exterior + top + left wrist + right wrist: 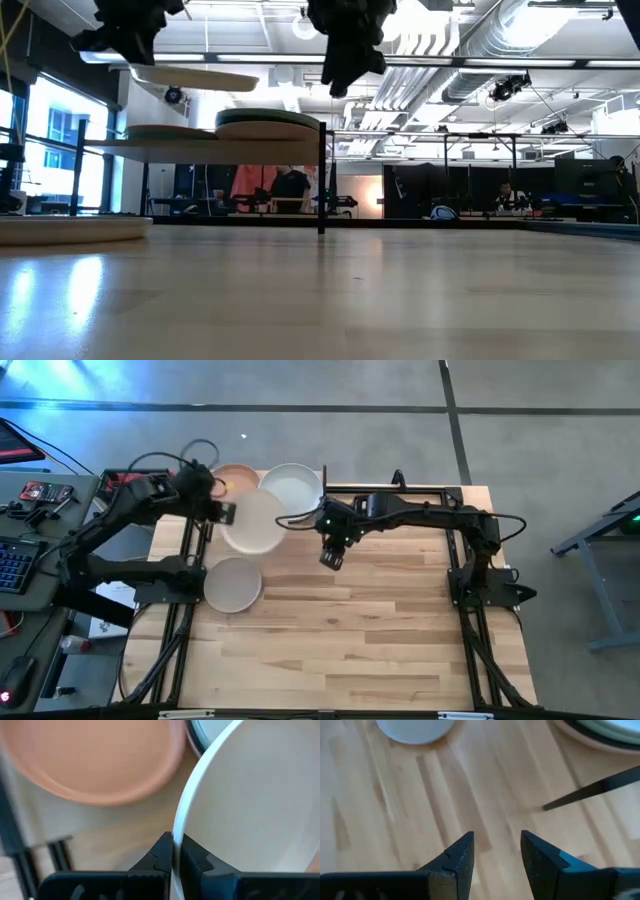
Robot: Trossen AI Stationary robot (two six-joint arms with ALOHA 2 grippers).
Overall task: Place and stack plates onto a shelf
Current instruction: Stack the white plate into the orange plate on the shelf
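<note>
My left gripper is shut on a cream plate that hangs in the air over the near side of the shelf. On the shelf lie a terracotta plate and a stack topped by a pale plate, each resting on its base. A grey-beige plate lies flat on the tabletop, nearer than the shelf. My right gripper hovers open over bare table to the right of the shelf, with nothing between its fingers. My left gripper pinches the cream plate's rim between its two fingers, one finger inside the rim and one outside. The fingers come from the table's left, slanting down. The plate is lifted clear, nearly level, above the plates on the shelf.
One thin black shelf leg stands just below and beside my right gripper. Open tabletop spreads toward the near and right sides. A keyboard and tools lie on a side desk beyond the left edge.
</note>
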